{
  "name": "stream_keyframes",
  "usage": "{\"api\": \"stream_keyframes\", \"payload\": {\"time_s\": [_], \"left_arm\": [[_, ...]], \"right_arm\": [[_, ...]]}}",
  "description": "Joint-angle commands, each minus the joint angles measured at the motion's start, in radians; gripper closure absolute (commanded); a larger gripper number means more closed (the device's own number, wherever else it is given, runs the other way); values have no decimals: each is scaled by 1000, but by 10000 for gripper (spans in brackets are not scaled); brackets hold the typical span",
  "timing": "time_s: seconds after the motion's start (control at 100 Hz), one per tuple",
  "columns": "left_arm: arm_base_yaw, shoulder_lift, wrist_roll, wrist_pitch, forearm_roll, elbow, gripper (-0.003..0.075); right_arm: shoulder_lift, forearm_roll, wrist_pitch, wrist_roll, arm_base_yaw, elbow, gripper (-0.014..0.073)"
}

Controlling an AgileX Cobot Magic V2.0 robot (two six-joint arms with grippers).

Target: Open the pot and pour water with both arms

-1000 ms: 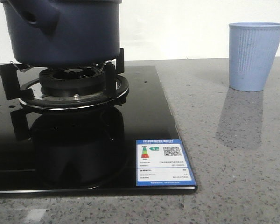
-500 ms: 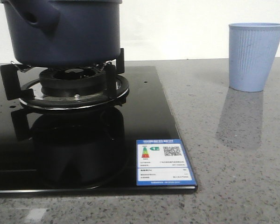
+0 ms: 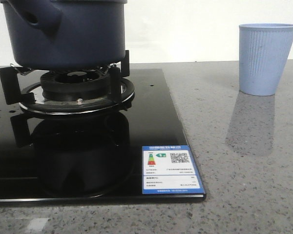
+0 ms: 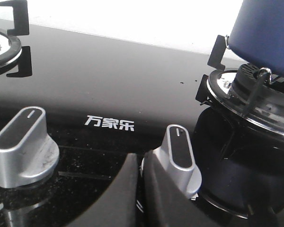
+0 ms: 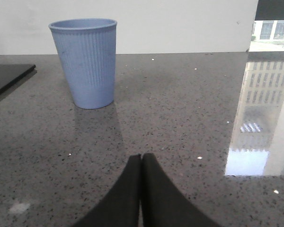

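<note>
The dark navy-blue pot (image 3: 71, 31) stands on the gas burner (image 3: 75, 92) of a black glass hob; its stubby handle with a hole points to the front left. Its top is cut off, so any lid is out of view. The pot's side also shows in the left wrist view (image 4: 267, 33). A light blue ribbed cup (image 3: 267, 58) stands on the grey counter to the right, also in the right wrist view (image 5: 85, 61). My left gripper (image 4: 141, 161) is shut and empty, low over the hob beside a silver knob (image 4: 180, 158). My right gripper (image 5: 141, 158) is shut and empty over the counter, short of the cup.
The hob (image 3: 151, 122) carries a blue energy label (image 3: 171, 175) at its front right corner. A second silver knob (image 4: 26, 142) and another burner (image 4: 2, 45) show in the left wrist view. A window reflection (image 5: 255, 127) lies on the counter.
</note>
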Motion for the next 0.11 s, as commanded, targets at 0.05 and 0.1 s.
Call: {"api": "stream_keyframes", "payload": {"time_s": [0.05,0.1], "left_arm": [[2,-27,-8,-71,-13,35,739],[2,-27,-8,-71,-13,35,739]], "right_arm": [[-20,-1,-74,-4,-6,26,660],[-20,-1,-74,-4,-6,26,660]]}}
